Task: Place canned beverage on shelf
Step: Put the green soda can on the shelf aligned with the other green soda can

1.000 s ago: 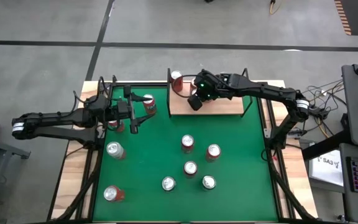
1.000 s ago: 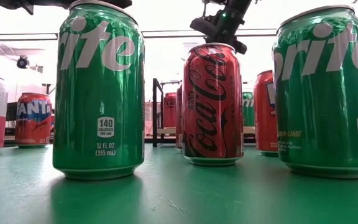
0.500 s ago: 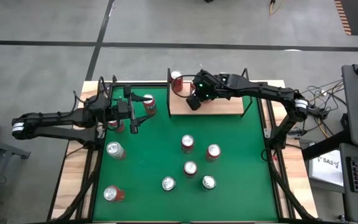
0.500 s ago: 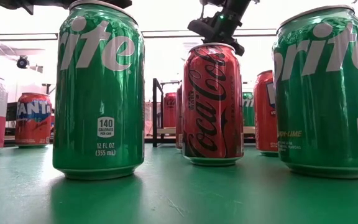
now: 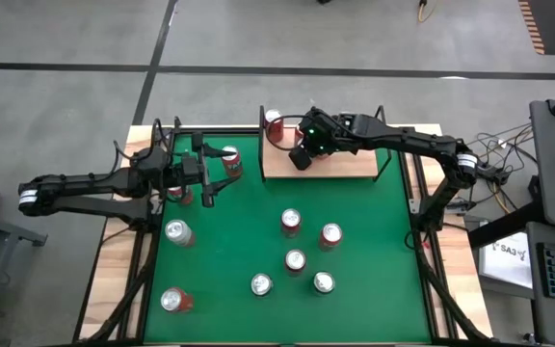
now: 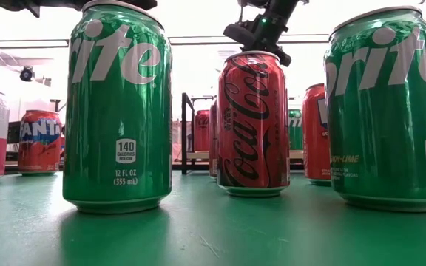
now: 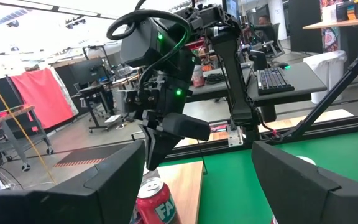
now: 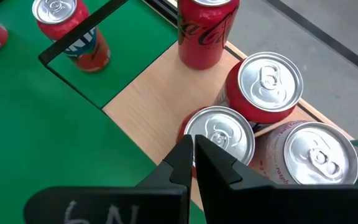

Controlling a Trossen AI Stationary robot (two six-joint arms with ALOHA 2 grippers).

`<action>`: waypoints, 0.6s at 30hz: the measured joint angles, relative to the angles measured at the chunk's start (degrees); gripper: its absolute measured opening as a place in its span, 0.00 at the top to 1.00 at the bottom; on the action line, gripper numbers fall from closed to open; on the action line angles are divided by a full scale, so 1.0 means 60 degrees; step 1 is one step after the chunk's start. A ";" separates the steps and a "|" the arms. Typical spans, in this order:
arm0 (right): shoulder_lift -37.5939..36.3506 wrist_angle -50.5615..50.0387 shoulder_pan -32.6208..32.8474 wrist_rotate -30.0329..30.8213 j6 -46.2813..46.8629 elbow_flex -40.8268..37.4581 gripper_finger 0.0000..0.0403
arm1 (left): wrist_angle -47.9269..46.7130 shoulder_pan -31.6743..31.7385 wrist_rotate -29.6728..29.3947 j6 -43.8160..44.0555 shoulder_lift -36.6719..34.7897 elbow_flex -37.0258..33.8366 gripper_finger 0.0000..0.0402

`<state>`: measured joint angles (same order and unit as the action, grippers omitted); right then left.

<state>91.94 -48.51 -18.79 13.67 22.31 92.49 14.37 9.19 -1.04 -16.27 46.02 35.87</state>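
The Fanta can (image 5: pixel 229 161) stands upright on the green felt table (image 5: pixel 229 251), left of centre in the upper part of the high view. Its long axis is vertical and its silver top faces the camera. It is just left of the shelf (image 5: pixel 345 166), not on it.

The left gripper (image 5: pixel 210 174) lies immediately left of this can, with its fingers spread apart. In the left wrist view the can shows low between the two fingers, close to one of them; whether it touches cannot be told.

The right gripper (image 5: pixel 300 159) hangs over the left end of the shelf, fingers pressed together and holding nothing. In the right wrist view its tips are above a cluster of three upright cans (image 8: pixel 269 81) on the tan board. A Coca-Cola can (image 8: pixel 207 28) stands upright farther along the board's edge.

Compared with a second ago, the right gripper has hardly moved in the low view. The left arm, the Fanta can and the loose cans (image 5: pixel 294 260) in the lower middle of the high view have not moved.
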 joint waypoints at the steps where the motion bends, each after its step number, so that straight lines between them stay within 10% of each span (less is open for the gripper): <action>1: -0.0027 -0.0003 0.0000 -0.0003 0.0000 0.0000 0.98 | -0.0004 0.0002 0.0000 0.0000 0.0000 -0.0003 0.31; 18: -0.1370 -0.0293 0.1692 0.0028 -0.0251 0.0222 0.98 | -0.0069 -0.0344 0.0798 0.1478 0.0086 -0.0003 0.31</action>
<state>83.72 -50.27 -8.63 13.84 20.80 93.82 13.96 7.13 3.75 -7.40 46.54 35.86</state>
